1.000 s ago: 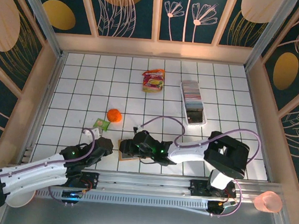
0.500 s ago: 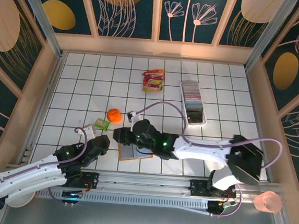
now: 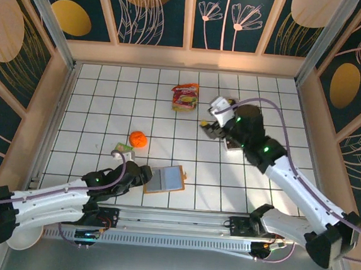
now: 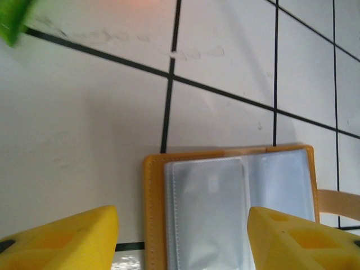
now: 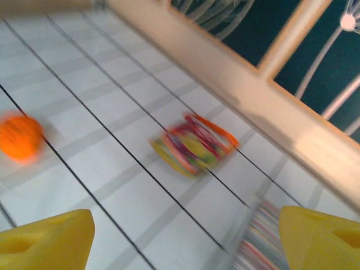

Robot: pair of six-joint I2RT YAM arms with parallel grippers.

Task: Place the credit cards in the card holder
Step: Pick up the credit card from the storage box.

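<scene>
Card holder [image 3: 166, 179] open near centre, left gripper [image 4: 183, 225] released at its left edge, right gripper [image 5: 187, 225] released far right, by cards [image 5: 256, 250]

The card holder [image 3: 166, 179] lies open on the white tiled bench [image 3: 95, 102], grey-blue inside up, toward 6 o'clock. The left claw [image 3: 141, 174] is just beside its 9 o'clock edge. An orange ball [image 3: 137, 139] lies at the holder's 11 o'clock, with a green packet [image 3: 122, 149] beside it. The right claw [image 3: 205, 126] hangs at 4 o'clock from the snack packet [image 3: 185, 97].
</scene>
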